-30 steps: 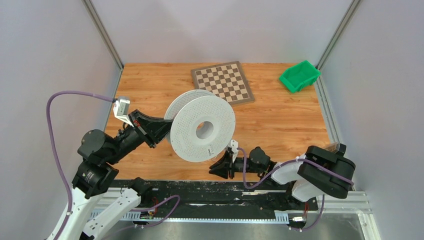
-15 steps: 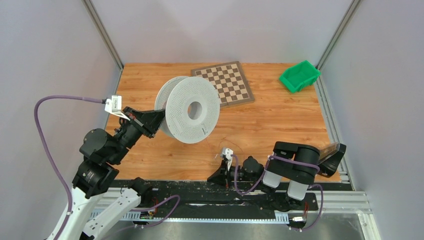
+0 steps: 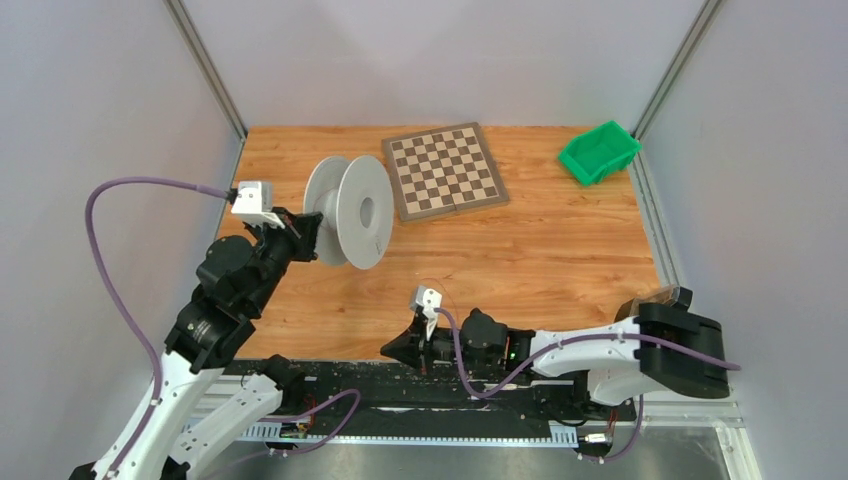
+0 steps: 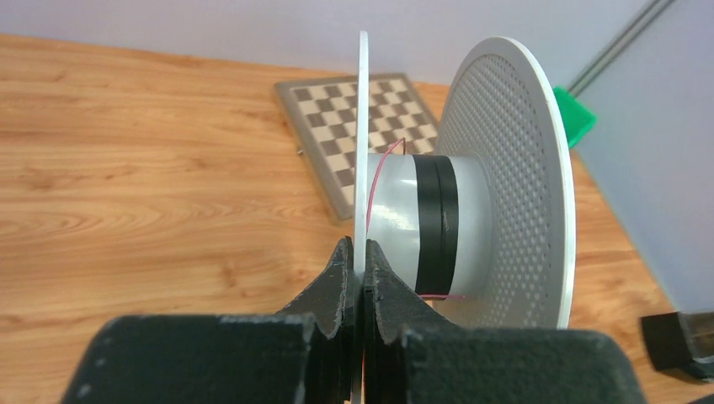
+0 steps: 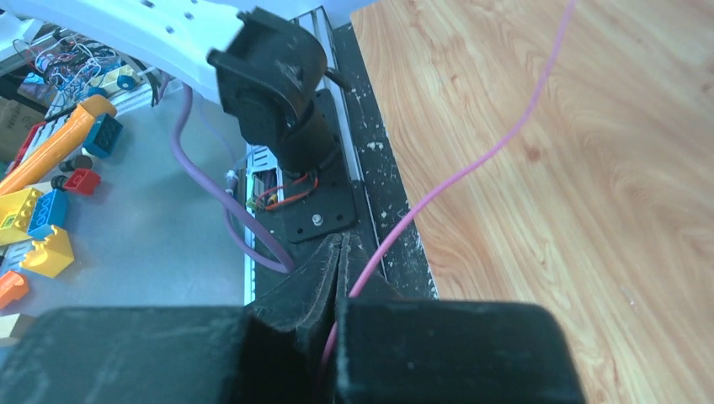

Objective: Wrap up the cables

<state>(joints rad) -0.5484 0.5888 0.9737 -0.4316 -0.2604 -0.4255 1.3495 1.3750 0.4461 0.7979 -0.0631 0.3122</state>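
Spool: now just left of the chessboard and edge-on to the overhead view. No longer tilted face-up off the chessboard's near-left corner, as a second ago.

Left gripper: left of the chessboard, fingers pressed together on the rim of the spool's near flange. Same pinch throughout the swing.

Right gripper: well off the chessboard's near-left corner, at the near edge of the table. Shifted leftward along that edge over the last second, and gone from partly spread to fully pressed together.

Cable: a thin pink strand, entering the seam between the right gripper's fingers in the right wrist view, so apparently pinched there. Runs from that pinch in a bending curve over the wood. Hardly traceable from overhead.

Hub: in the left wrist view, a loop of the same strand rides over the pale core beside a black band. Few turns visible there.

Meaning for the task: probably the set-up for winding, with one end of the free length gripped by the right gripper and the spool held steady beside the chessboard. Likely early in the wrap, judging by the sparse hub.

Next move, as a guess: turning or circling to lay more strand onto the hub while keeping tension.

Risk: slip of so thin a strand out of the pinch, or off the flange edge.
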